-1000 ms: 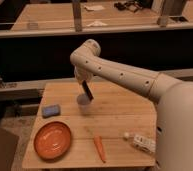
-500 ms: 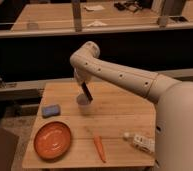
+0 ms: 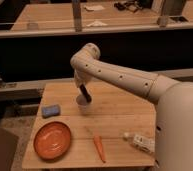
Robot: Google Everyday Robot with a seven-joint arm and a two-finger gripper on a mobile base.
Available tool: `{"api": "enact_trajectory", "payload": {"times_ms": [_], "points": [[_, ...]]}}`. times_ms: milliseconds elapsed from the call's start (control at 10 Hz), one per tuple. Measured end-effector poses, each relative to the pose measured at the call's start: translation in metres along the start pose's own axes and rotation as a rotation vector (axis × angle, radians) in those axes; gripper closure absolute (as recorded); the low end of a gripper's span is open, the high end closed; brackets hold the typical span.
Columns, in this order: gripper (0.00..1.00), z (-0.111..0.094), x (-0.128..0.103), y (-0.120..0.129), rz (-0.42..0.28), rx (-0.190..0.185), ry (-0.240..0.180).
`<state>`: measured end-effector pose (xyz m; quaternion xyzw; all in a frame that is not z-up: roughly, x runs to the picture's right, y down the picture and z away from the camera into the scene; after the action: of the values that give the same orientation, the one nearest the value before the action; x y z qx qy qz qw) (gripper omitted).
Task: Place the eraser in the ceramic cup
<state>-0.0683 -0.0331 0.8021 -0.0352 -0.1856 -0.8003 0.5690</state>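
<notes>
The ceramic cup [image 3: 82, 104], small and pale, stands on the wooden table [image 3: 120, 117] toward its back left. The eraser [image 3: 85, 93], a black oblong block, stands tilted with its lower end at or inside the cup's mouth. My gripper [image 3: 82, 86] hangs straight above the cup at the end of the white arm, at the eraser's upper end. Whether it still holds the eraser I cannot tell.
A blue rectangular pad [image 3: 51, 110] lies left of the cup. An orange round plate [image 3: 52, 140] sits at the front left. A carrot [image 3: 99, 148] and a small white bottle [image 3: 141, 143] lie near the front edge. A pale grey railing runs behind the table.
The arm has hardly moved. The eraser stays over the cup's mouth under the gripper.
</notes>
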Motion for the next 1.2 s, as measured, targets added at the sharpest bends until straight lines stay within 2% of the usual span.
{"api": "enact_trajectory", "payload": {"times_ms": [100, 600, 900, 1200], "points": [[0.48, 0.0003, 0.0, -0.0006, -0.001, 0.001, 0.0], [0.48, 0.0004, -0.0008, 0.0034, -0.008, 0.005, 0.002], [0.38, 0.0006, -0.0016, 0.0035, -0.002, 0.012, -0.002], [0.38, 0.0003, -0.0029, 0.0055, 0.009, 0.02, -0.006]]}}
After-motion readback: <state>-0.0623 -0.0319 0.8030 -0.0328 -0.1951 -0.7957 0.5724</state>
